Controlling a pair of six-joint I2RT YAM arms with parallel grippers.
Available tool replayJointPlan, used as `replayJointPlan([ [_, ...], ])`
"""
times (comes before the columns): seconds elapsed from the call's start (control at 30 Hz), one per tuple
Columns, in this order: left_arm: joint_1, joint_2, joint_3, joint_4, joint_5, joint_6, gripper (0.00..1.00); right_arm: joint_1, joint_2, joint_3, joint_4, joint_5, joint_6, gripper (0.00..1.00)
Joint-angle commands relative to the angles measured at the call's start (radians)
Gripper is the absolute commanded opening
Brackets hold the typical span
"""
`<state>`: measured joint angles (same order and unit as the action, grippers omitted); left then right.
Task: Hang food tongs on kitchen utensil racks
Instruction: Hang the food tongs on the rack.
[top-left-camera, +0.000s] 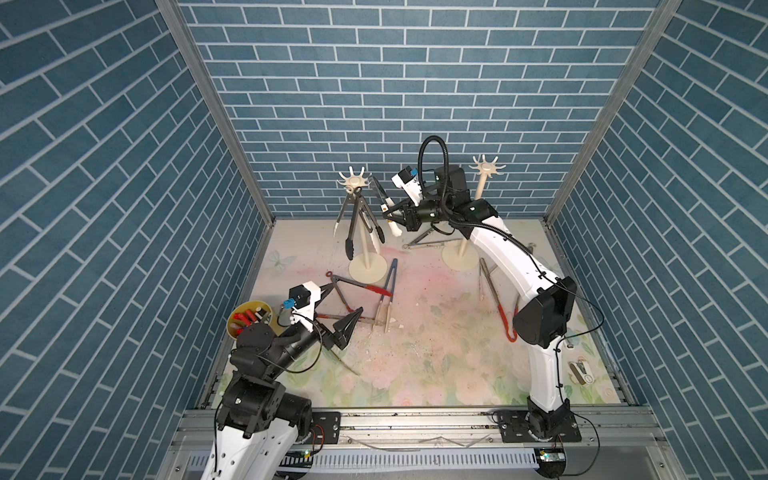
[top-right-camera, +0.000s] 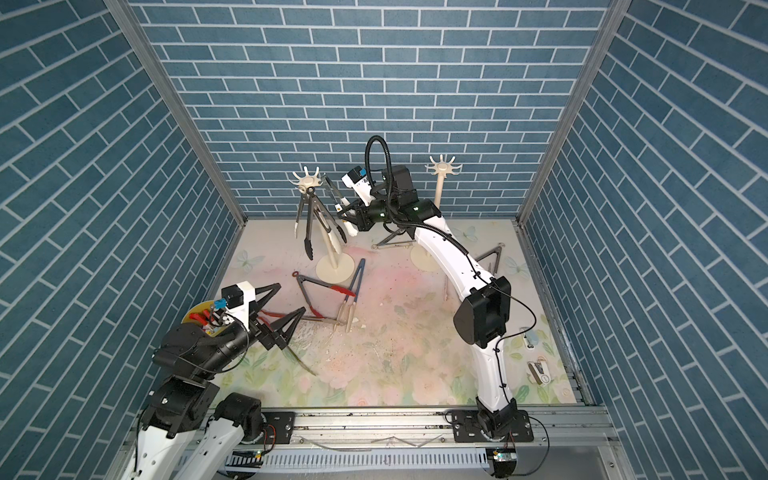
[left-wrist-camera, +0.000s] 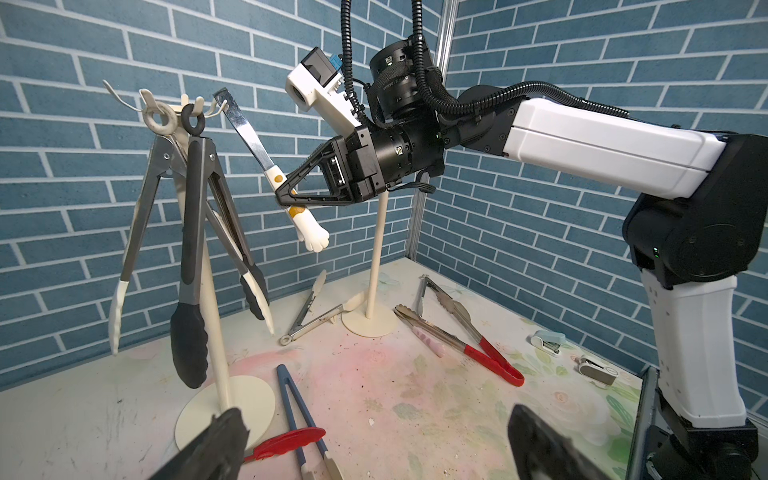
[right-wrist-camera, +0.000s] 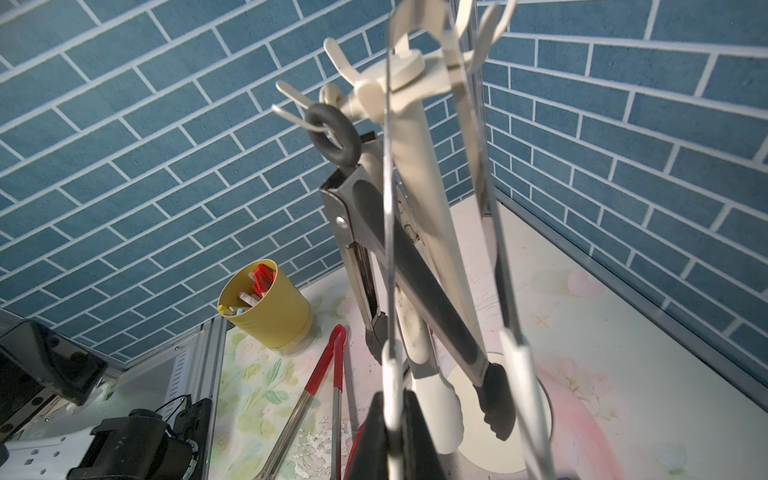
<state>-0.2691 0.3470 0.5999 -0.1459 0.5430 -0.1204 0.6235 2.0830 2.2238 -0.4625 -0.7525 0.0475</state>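
Right gripper is pinching tongs by the white paw end, likely grippier than their stiff, slippery steel; left gripper is gaping empty.

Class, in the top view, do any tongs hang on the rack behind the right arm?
No, that rack has bare hooks; hung tongs show only on the other rack.

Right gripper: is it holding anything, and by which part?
Yes: the right gripper is shut on the cat-paw tongs, pinching one arm on its white sleeve, just above the paw tip.
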Motion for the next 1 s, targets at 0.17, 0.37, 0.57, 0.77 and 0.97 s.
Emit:
replayJointPlan([
  [0.17, -0.008, 0.001, 0.000, -0.003, 0.000, 0.002, 0.99, 0.011, -0.063, -0.011, 0.045, -0.041, -0.035, 0.00],
  [0.37, -0.009, -0.003, 0.000, -0.003, 0.002, 0.002, 0.99, 0.021, -0.064, -0.010, 0.030, -0.051, -0.047, 0.00],
  [0.57, -0.009, -0.004, 0.001, -0.005, 0.000, 0.002, 0.99, 0.025, -0.052, -0.010, 0.012, -0.046, -0.051, 0.00],
  [0.77, -0.010, -0.005, 0.001, -0.008, -0.001, 0.003, 0.99, 0.024, -0.036, -0.015, 0.000, -0.042, -0.051, 0.00],
  [0.97, -0.012, -0.006, 0.001, -0.009, -0.003, 0.002, 0.99, 0.025, -0.019, -0.013, -0.012, -0.032, -0.053, 0.00],
])
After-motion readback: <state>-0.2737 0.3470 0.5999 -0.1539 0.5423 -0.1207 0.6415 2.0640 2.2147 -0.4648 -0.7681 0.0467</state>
